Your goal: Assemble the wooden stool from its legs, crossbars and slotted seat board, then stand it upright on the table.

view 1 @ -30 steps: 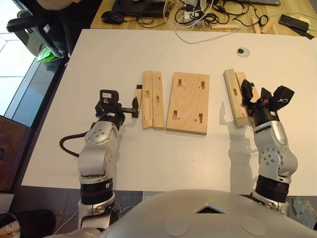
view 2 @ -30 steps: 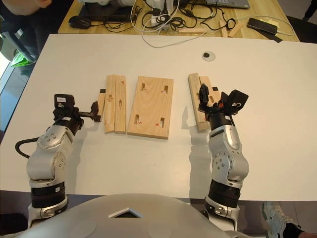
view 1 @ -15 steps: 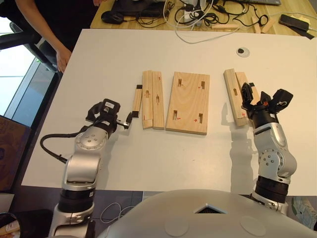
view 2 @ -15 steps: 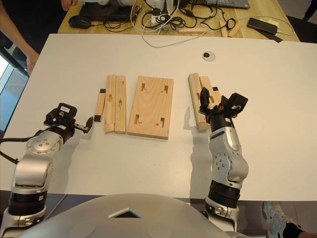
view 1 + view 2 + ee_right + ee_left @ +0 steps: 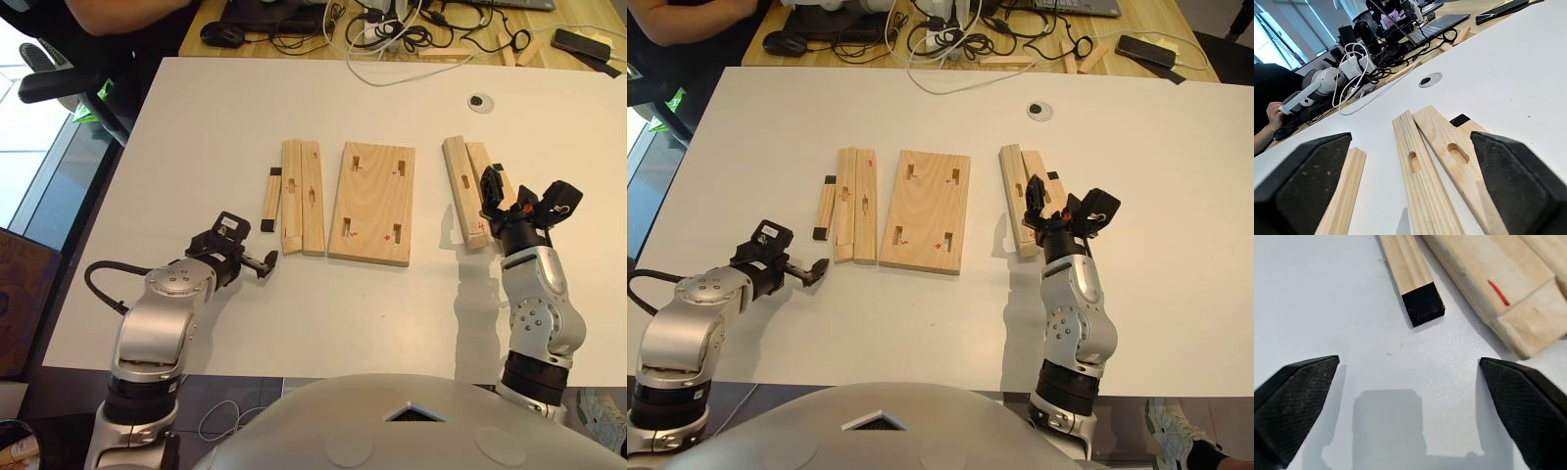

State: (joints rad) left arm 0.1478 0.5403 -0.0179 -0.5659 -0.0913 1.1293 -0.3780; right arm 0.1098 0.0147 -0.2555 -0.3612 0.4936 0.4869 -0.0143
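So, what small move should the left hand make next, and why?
Probably ease the left hand forward to the short crossbar and close on its black-tipped end. The hand is open and empty, and that end lies on the table just ahead of it.

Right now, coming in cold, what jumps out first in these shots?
The unassembled stool lies flat mid-table. The slotted seat board is in the centre, with the left pair of slotted pieces and a short black-ended crossbar on its left, and the right pair of slotted pieces on its right. The left gripper is open and empty over bare table just short of the crossbar. The right gripper is open at the near end of the right pair.
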